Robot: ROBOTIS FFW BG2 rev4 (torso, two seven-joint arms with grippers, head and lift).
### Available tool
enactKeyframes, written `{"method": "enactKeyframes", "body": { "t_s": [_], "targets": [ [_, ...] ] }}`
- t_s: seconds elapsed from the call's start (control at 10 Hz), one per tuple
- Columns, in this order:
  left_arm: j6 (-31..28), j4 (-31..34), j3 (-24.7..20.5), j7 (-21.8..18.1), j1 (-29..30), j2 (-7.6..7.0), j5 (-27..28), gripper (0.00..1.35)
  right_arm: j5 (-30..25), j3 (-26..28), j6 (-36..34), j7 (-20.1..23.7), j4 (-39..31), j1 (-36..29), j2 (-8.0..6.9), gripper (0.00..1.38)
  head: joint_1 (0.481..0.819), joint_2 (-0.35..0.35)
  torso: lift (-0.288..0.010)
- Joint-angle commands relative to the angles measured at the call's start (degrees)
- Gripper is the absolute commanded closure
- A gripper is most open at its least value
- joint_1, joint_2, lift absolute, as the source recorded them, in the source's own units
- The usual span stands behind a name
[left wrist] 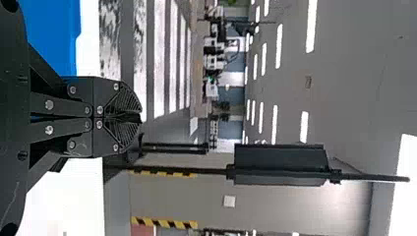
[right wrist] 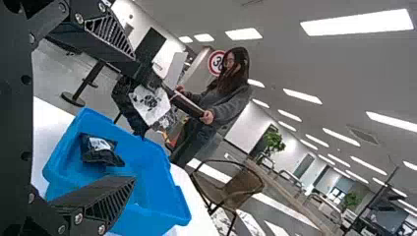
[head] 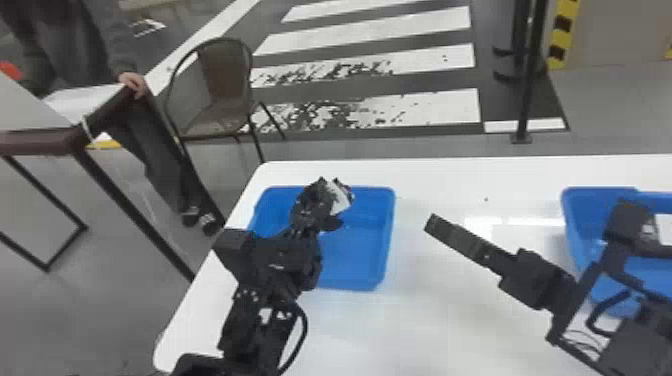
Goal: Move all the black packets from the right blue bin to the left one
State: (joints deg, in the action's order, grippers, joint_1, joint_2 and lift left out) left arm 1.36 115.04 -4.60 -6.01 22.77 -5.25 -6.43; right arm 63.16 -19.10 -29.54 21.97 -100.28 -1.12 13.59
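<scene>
- Black packet (head: 341, 196) up over the left blue bin (head: 357, 265), pinched by the left gripper (head: 305, 220), its fingers closed on it.
- Right wrist view catches another packet (right wrist: 98, 150) lying in that bin; head view takes in the right bin (head: 580, 215).
- Held one sags from the fingertips, white patch aslant; can't tell its long axis.
- Right gripper (head: 434, 224) between the bins, fingers spread, nothing in them.
- White table (head: 440, 320); behind, a chair (head: 225, 70), then striped floor (head: 425, 27).
</scene>
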Motion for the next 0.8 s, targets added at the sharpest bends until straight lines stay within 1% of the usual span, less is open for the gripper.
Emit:
{"method": "enactKeyframes", "body": {
  "t_s": [0.0, 0.1, 0.2, 0.3, 0.4, 0.5, 0.6, 0.7],
  "targets": [
    [5.5, -9.5, 0.1, 1.3, -4.6, -0.03, 3.0, 1.19, -1.0, 1.8, -0.1, 0.0, -0.9, -0.6, 0.03, 0.18, 0.695, 0.341, -0.14],
    [4.7, -10.9, 0.3, 1.6, -5.2, -0.03, 1.9, 0.73, -2.1, 3.3, 0.0, 0.0, -1.5, -0.8, 0.03, 0.18, 0.695, 0.34, -0.14],
    [6.2, -10.9, 0.0, 1.6, -4.6, -0.03, 0.6, 0.18, -3.1, 4.9, 0.0, 0.0, -1.9, -1.3, -0.06, 0.18, 0.695, 0.327, -0.14],
    [9.2, -10.9, -0.2, 1.6, -4.2, -0.03, 0.0, 0.04, -3.9, 6.6, 0.0, 0.0, -2.4, -1.5, -0.06, 0.18, 0.695, 0.313, -0.14],
    [12.7, -10.9, -0.2, 1.6, -3.2, -0.03, -1.0, 0.15, -4.8, 8.1, 0.0, 0.0, -3.0, -1.7, -0.06, 0.18, 0.695, 0.302, -0.14],
    [19.0, -10.6, 0.3, 1.3, -1.5, 0.15, -4.3, 0.22, -6.8, 9.6, 1.0, -0.1, -3.6, -1.8, -0.15, 0.18, 0.695, 0.29, -0.14],
    [22.3, -6.4, -0.1, 1.3, 1.6, 0.76, -4.8, 0.24, -11.2, 12.5, 2.1, -0.1, -4.6, -2.3, -0.5, 0.18, 0.695, 0.283, -0.14],
    [21.4, 0.3, 0.4, 1.3, 5.6, 0.85, -5.7, 0.24, -15.7, 15.3, 3.1, -0.8, -5.8, -3.0, -0.85, 0.18, 0.695, 0.264, -0.14]
  ]
}}
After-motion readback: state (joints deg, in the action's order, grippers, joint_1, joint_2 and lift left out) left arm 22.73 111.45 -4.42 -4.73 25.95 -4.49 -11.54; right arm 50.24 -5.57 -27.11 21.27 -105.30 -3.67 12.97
